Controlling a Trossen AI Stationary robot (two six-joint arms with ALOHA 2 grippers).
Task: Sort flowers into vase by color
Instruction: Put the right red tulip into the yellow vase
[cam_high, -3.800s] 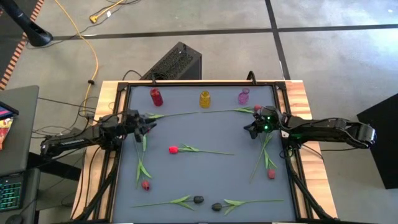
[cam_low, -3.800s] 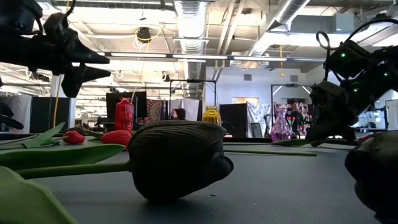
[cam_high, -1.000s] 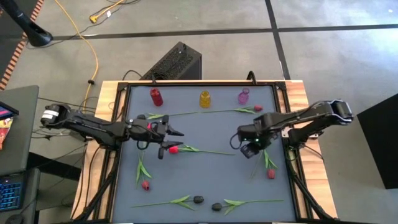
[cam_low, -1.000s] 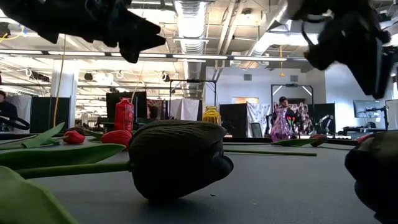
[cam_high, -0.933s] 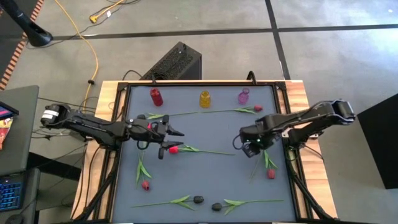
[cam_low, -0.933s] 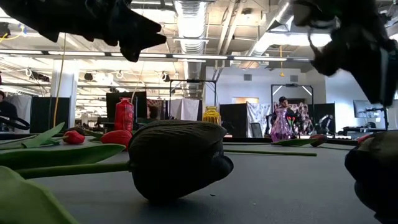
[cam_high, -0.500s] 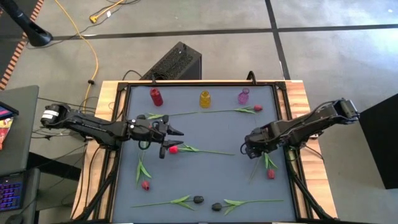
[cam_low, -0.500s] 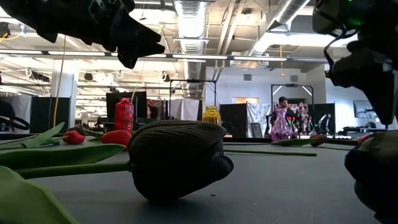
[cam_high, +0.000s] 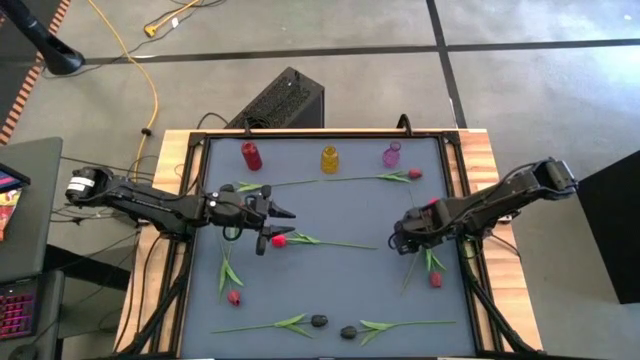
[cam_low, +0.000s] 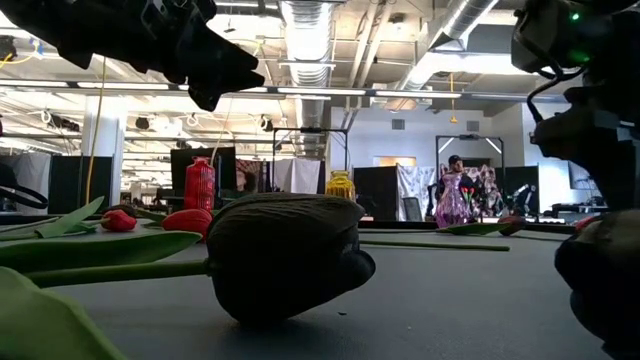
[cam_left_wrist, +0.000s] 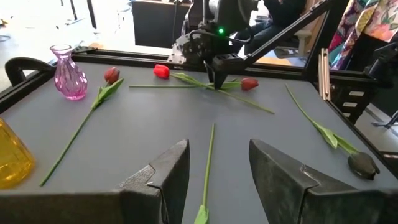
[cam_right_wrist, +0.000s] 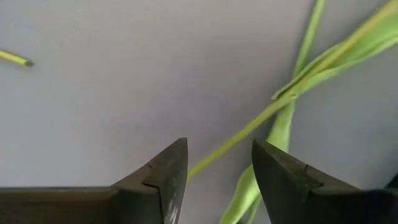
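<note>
Eight artificial tulips with thin green stems (cam_high: 300, 240) were counted lying on the grey table mat (cam_high: 350, 215): six red or maroon heads and two black ones at the near edge. Three small vases stood at the far edge: a red ribbed one (cam_high: 251, 156), a yellow one (cam_high: 329, 159) and a pink glass one (cam_high: 391, 154). No writing could be read. The left gripper (cam_high: 276, 226) was held open and empty over the red tulip head left of the mat's centre. The right gripper (cam_right_wrist: 214, 168) was parted, straddling a green stem (cam_right_wrist: 261, 118) right of centre, not clamped on it.
</note>
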